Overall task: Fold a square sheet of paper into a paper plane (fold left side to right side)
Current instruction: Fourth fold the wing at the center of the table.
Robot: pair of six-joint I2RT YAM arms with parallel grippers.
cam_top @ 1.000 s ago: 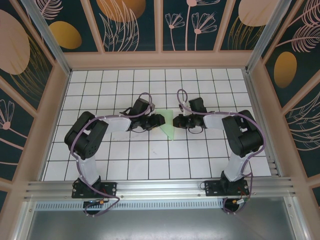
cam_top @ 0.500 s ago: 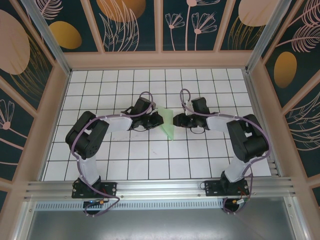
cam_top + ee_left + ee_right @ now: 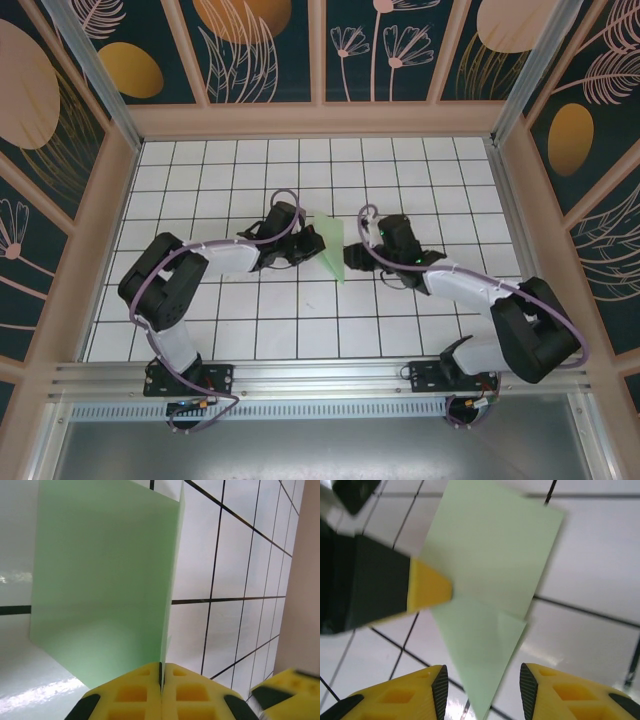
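The sheet of paper (image 3: 333, 250) is pale mint green and folded to a pointed shape. It stands on edge off the tiles at mid-table, its tip towards the near side. My left gripper (image 3: 318, 243) is shut on it. In the left wrist view the yellow pads (image 3: 135, 692) meet on the paper's edge (image 3: 100, 590), with the gripper (image 3: 162, 667) pinching it. My right gripper (image 3: 352, 258) is just right of the paper and open. Its jaws (image 3: 482, 685) straddle the pointed tip (image 3: 490, 605) without touching. The left finger (image 3: 427, 590) shows clear of the paper.
The white grid-tiled floor (image 3: 300, 170) is bounded by wooden frame walls (image 3: 320, 120) at the back and both sides. An aluminium rail (image 3: 320, 375) carrying both arm bases runs along the near edge. The right gripper's yellow finger (image 3: 290, 690) sits close beside the left one.
The left gripper has shut on the paper and the right gripper has opened and let it go. The right arm stretched out lower, its elbow swinging to the near right.
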